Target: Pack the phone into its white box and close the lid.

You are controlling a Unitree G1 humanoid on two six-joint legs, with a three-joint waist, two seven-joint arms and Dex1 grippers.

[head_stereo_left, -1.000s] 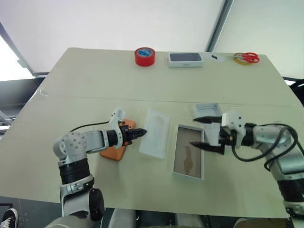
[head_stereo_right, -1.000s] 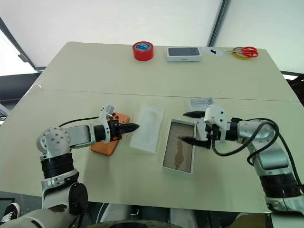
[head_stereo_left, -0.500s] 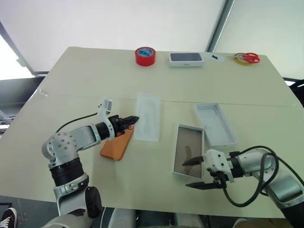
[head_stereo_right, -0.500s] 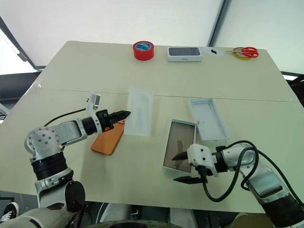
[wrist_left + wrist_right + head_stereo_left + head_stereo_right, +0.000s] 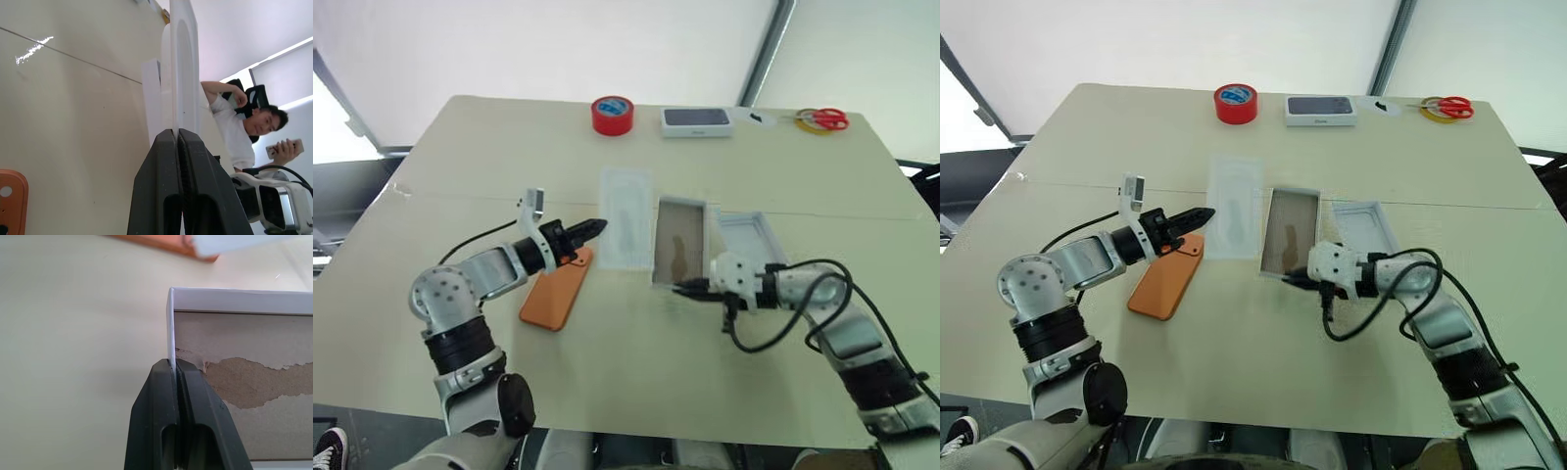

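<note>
The orange phone [image 5: 557, 295] lies back up on the table, just below my left gripper [image 5: 597, 226]. That gripper is shut on the left edge of a flat white insert [image 5: 626, 216] with an oval recess, and its fingers [image 5: 168, 161] pinch that edge. The white box [image 5: 678, 241], with a torn brownish floor [image 5: 254, 382], sits right of the insert. My right gripper [image 5: 677, 288] is shut on the box's near wall [image 5: 171, 323]. The white lid [image 5: 751, 238] lies open side up behind my right hand, partly hidden by it.
Along the table's far edge stand a red tape roll [image 5: 612, 115], a closed white box with a dark top [image 5: 697, 120] and red-handled scissors [image 5: 822, 119]. A seated person [image 5: 244, 132] holding up a phone shows beyond the table.
My right gripper has shut on the white box's near wall, and the box now lies farther up the table beside the insert. My left gripper with the insert has risen a little.
</note>
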